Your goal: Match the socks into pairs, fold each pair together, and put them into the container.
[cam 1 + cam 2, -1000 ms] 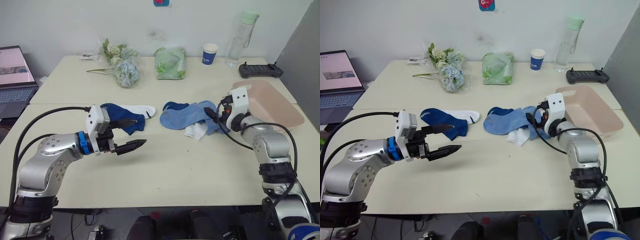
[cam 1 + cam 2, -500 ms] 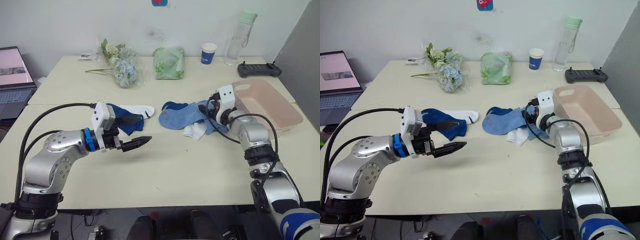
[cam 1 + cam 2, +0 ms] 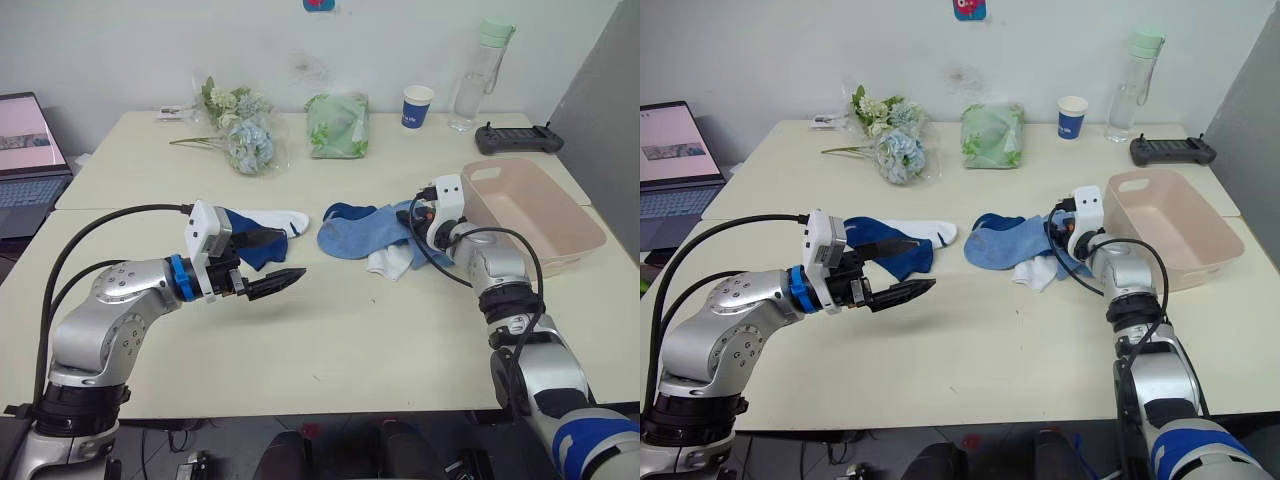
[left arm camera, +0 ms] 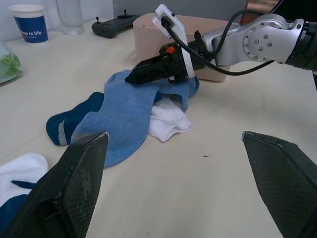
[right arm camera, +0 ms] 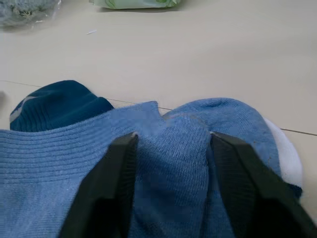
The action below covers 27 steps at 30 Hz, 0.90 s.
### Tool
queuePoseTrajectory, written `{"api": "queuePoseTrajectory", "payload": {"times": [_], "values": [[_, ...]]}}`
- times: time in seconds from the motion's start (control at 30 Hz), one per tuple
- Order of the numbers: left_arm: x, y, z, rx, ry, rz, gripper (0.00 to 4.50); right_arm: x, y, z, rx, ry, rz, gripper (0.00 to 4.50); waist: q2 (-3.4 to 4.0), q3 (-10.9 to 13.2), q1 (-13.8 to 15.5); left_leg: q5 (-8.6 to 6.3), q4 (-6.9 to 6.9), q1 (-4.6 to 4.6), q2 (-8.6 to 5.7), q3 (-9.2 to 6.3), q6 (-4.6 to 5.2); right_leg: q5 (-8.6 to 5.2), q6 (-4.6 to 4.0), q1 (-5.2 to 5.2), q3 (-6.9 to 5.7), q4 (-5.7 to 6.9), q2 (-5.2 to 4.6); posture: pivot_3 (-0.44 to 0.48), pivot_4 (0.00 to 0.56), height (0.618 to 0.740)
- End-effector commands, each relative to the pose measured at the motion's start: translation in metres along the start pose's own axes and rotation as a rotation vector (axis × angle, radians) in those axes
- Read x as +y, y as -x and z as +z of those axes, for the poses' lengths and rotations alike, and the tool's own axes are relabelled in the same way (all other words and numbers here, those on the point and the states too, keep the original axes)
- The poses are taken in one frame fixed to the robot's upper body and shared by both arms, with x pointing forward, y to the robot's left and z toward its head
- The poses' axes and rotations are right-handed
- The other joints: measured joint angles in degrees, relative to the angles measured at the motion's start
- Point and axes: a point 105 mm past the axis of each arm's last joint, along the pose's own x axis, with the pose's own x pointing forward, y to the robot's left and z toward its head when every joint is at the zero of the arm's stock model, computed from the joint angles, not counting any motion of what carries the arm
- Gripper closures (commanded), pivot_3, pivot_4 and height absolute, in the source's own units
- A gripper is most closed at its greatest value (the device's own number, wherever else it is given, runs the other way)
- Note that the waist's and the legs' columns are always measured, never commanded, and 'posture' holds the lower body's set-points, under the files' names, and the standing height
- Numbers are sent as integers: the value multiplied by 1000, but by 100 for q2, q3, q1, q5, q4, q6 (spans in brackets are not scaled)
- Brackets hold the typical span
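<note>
Where the head camera looks down, the left gripper [image 3: 268, 262] hovers with fingers apart over the table [image 3: 330, 330], near a navy sock [image 3: 250, 240]. The pink container [image 3: 535, 205] sits far right. In the right wrist view, the right gripper [image 5: 171, 163], partly closed, presses a light blue sock [image 5: 168, 153].

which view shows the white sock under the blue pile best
The left wrist view: the white sock pokes out clear below the light blue sock. Both eye views show it smaller; the right wrist view catches just a white edge.
</note>
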Motion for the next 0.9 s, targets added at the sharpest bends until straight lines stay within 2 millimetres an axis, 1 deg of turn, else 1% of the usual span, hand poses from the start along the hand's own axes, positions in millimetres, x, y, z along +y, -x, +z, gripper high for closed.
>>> {"api": "queuePoseTrajectory", "payload": {"times": [0.03,0.07,0.1,0.13,0.17,0.4,0.47,0.5,0.57,0.63,0.7,0.77,0.9], "values": [[-4,-1,11,-29,-38,-16,0,2,3,25,-81,7,18,3305,1,0,1,0,0,0,0,1,0,0,0,0,1,0,0,0,150,740],[-4,-1,10,-29,-38,-16,0,2,3,26,-83,7,19,3746,1,0,0,0,0,0,0,0,0,0,0,0,0,-1,0,0,150,740],[-4,-1,11,-28,-38,-15,0,3,4,26,-84,7,28,4016,1,0,0,0,0,0,0,1,0,0,0,0,1,-1,0,0,150,740],[-3,-1,11,-28,-38,-12,0,4,5,26,-87,9,38,4389,1,1,0,0,0,0,0,1,0,0,0,0,1,-1,0,0,150,740],[-3,-1,11,-27,-38,-11,0,5,6,26,-88,10,45,4454,1,1,0,0,0,-1,0,1,0,0,0,-1,1,-1,0,0,150,740],[2,5,7,-6,-36,15,0,25,24,46,-165,71,123,4454,1,1,4,0,-1,-4,1,-1,0,0,0,-4,0,-1,0,0,150,740],[6,13,-1,26,-36,37,0,43,37,60,-210,89,181,4454,3,2,6,0,-1,-5,0,0,0,0,0,-7,1,0,-1,0,150,740],[8,17,-5,44,-37,48,0,55,45,66,-235,94,217,4454,4,3,2,0,-2,-7,1,-1,0,0,0,-12,1,1,0,0,150,740],[11,24,-8,68,-42,57,0,82,62,72,-265,113,308,4454,5,3,-1,0,-5,-13,2,0,0,0,0,-25,2,3,0,0,150,740],[12,27,-7,74,-44,57,0,98,73,71,-272,132,367,4454,5,3,6,0,-5,-30,5,-4,0,0,0,-45,-2,8,2,0,150,740],[13,28,-6,79,-51,57,0,109,82,69,-269,127,400,4454,5,3,9,0,-4,-34,6,-9,0,0,0,-45,-6,6,2,0,150,740],[16,30,-4,87,-57,61,0,127,95,67,-279,115,467,4454,5,3,10,0,-3,-34,2,-7,0,0,0,-43,-3,5,-1,0,150,740],[18,34,-3,109,-58,57,0,154,117,63,-283,72,575,4454,5,3,9,0,-2,-35,0,-7,0,0,0,-43,-5,4,-4,0,150,740]]}}
